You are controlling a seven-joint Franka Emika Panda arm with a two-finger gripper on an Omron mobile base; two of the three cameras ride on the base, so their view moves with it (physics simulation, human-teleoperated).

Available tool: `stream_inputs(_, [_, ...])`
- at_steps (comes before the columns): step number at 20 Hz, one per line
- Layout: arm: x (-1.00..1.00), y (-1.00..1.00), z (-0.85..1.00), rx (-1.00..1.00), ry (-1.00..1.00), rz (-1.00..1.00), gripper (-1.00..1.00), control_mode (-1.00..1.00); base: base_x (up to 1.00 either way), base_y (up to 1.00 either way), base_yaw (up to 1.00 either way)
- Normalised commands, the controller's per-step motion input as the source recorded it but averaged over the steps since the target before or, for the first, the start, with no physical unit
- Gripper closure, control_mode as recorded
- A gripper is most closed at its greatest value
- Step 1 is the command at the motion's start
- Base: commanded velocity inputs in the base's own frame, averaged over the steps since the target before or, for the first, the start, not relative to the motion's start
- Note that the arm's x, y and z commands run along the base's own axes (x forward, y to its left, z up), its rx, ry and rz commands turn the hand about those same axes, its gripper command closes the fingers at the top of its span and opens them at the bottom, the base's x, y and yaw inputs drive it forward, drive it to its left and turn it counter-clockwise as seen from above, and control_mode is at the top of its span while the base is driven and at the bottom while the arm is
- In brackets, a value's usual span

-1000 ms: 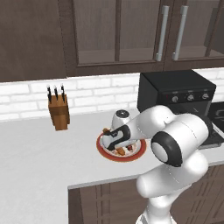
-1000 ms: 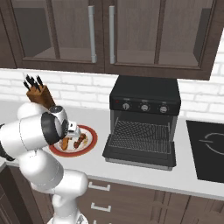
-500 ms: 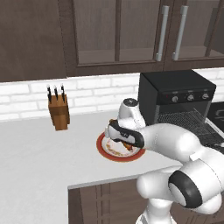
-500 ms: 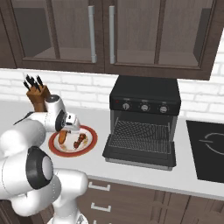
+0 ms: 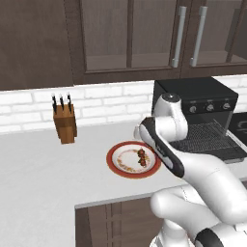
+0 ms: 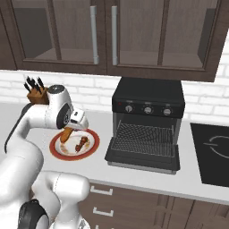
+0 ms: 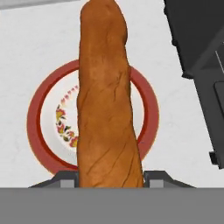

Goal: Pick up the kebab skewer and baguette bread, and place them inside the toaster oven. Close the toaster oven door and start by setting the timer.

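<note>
Currently the gripper (image 7: 111, 179) is clamped on the baguette bread (image 7: 107, 96), a long, crusty golden-brown loaf with a tapered end that rises between the fingers, above the plate (image 7: 37, 118). That round, red-rimmed plate rests on the pale counter (image 5: 38, 173) and carries the kebab skewer (image 5: 142, 157). Rightward, the boxy black toaster oven (image 6: 147, 96) stands with its toaster oven door (image 6: 141, 160) dropped open, exposing the wire rack (image 6: 142, 138).

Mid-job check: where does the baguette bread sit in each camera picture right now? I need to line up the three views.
Left base view: hidden behind the arm; I cannot place it.
Right base view: baguette bread hangs from the gripper, left of centre, over the plate's rim.
Hand view: baguette bread runs up the centre, from between the fingers.
Shared landmark: the red-rimmed plate.
</note>
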Motion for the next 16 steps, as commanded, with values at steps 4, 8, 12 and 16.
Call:
stream_inputs(4, [-0.74,-0.76,0.59,0.12,0.00,-0.34,1.00,-1.00,0.00,0.00,0.00])
stream_inputs(8, [-0.64,-0.84,0.36,0.15,0.00,-0.44,1.00,-1.00,0.00,0.00,0.00])
stream_inputs(12, [-0.48,-0.90,0.33,0.16,0.00,-0.44,1.00,-1.00,0.00,0.00,0.00])
stream_inputs(16, [-0.22,-0.91,0.29,0.16,-0.06,-0.41,1.00,-1.00,0.00,0.00,0.00])
